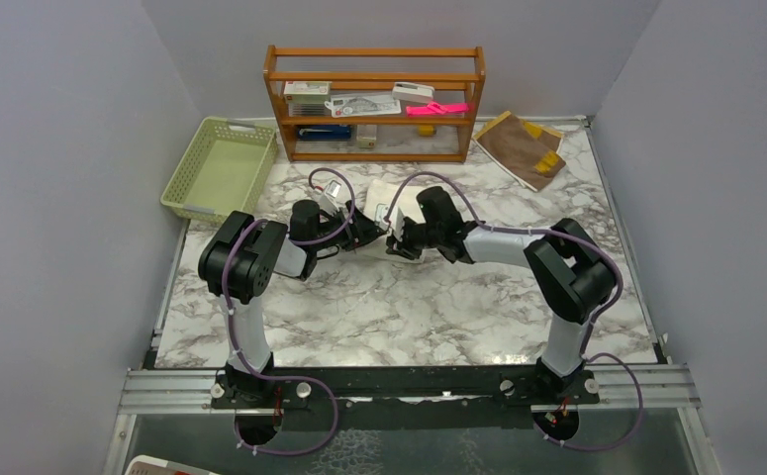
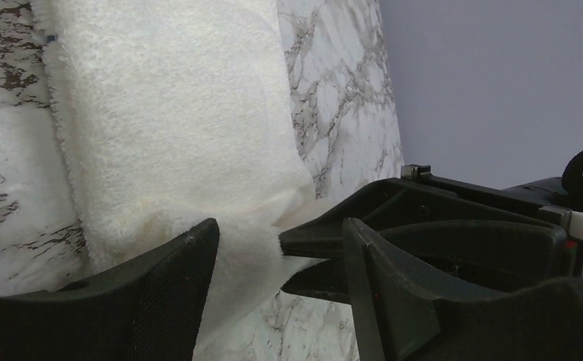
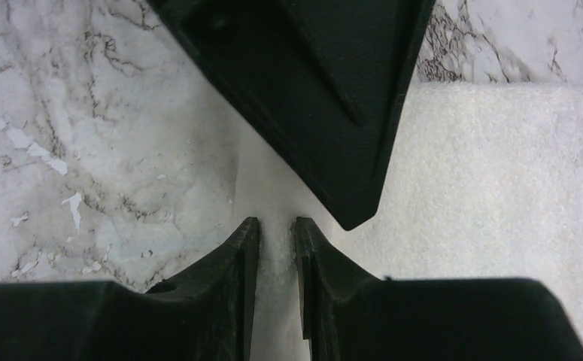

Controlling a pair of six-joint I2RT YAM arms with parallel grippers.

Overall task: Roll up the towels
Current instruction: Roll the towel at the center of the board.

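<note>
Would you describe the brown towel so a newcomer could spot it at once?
Find the wooden shelf at the back of the table. Just right of it lies the brown towel; mustard-yellow patches set it apart from the cream towel.

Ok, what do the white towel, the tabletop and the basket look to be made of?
White towel: terry cotton by the look, fluffy matte looped pile. Tabletop: smooth, faintly glossy, grey-veined marble pattern; real stone or printed laminate, cannot tell. Basket: pale green plastic, probably, with moulded slotted walls.

Near half of the tabletop (image 1: 409,317) is wide open; far edge is crowded: basket (image 1: 219,168), shelf (image 1: 374,104), brown towel (image 1: 521,146).
</note>
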